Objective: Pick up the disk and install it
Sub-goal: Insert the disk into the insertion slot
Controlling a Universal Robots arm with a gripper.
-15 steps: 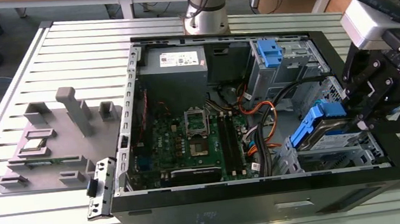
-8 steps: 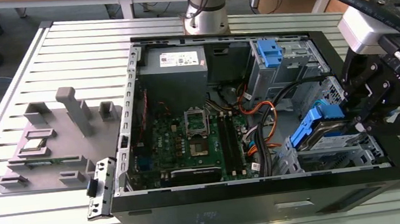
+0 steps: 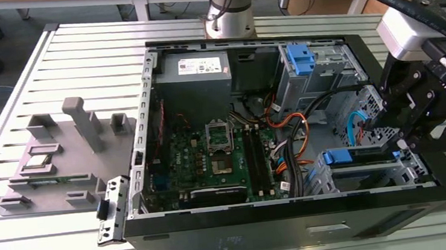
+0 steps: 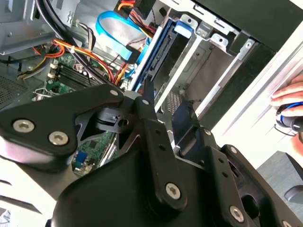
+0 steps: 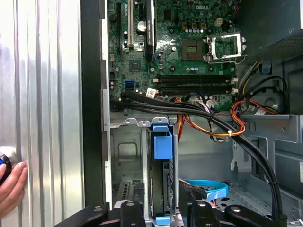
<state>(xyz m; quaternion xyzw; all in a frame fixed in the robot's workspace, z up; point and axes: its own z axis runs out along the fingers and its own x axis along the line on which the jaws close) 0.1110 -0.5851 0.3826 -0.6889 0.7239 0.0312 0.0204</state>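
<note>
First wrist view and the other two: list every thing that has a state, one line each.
computer case, lying on its side, open on top.
disk, standing on edge in the drive bay.
gripper, at the disk's near end.
CPU socket, cover flipped open, empty.
memory slots, look empty.

**Black, green, blue, silver**

Black computer case (image 3: 296,215), green motherboard (image 3: 201,157). Blue bracket on the disk (image 5: 162,170). Orange, red and black cables (image 5: 222,127), light-blue ribbon cable (image 4: 113,30). Grey power supply (image 3: 196,97) with a white sticker. Ribbed silver table (image 3: 87,52), grey fixture (image 3: 88,161), black gripper (image 3: 406,139).
</note>
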